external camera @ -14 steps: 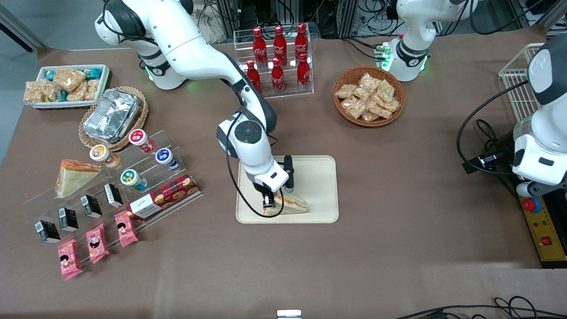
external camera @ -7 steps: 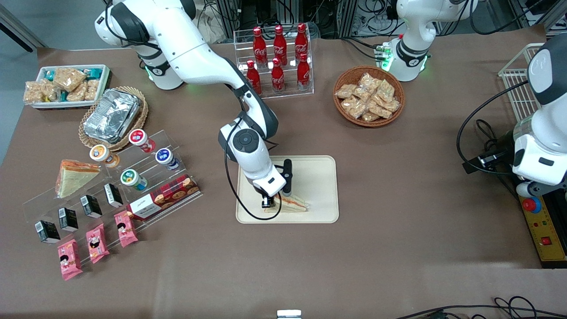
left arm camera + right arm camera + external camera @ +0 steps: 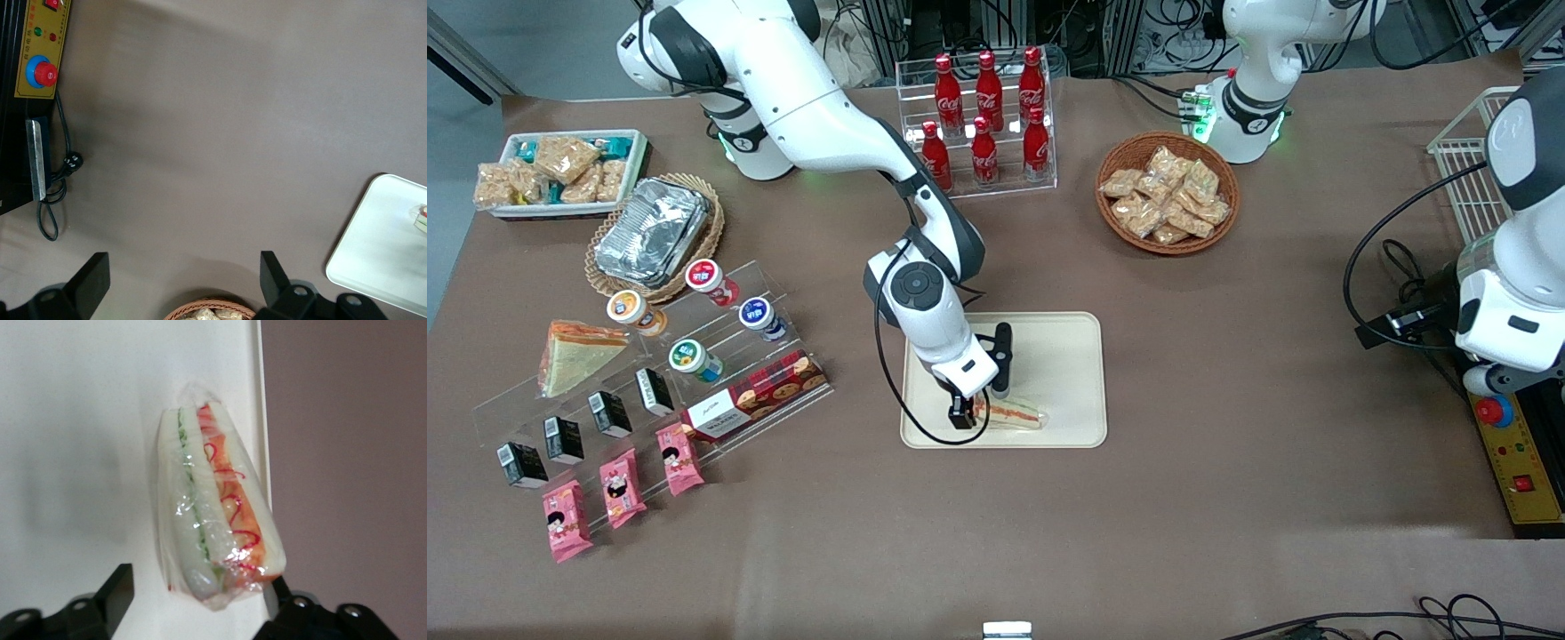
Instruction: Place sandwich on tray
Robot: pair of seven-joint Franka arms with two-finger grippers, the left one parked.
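Observation:
The sandwich [image 3: 1016, 413] is a clear-wrapped white-bread wedge with red-orange and green layers. It lies on the cream tray [image 3: 1063, 356], close to the tray's edge nearest the front camera. In the right wrist view the sandwich [image 3: 213, 513] lies along the tray's rim [image 3: 259, 400]. My right gripper [image 3: 980, 391] is low over the tray, its fingers on either side of the wedge's thick end. The gripper [image 3: 200, 590] is open, with a gap between one finger [image 3: 120, 587] and the wrap. The left wrist view shows a corner of the tray [image 3: 373, 257].
Another sandwich wedge [image 3: 574, 351] sits on a clear display rack [image 3: 649, 382] with cups and packets toward the working arm's end. A cola bottle rack [image 3: 983, 116], a snack basket [image 3: 1167, 191], a foil-tray basket [image 3: 654, 233] and a white snack bin [image 3: 560, 169] stand farther from the camera.
The gripper has come down toward the tray with the sandwich. The sandwich now lies flatter on the tray, and the jaws stand apart around it.

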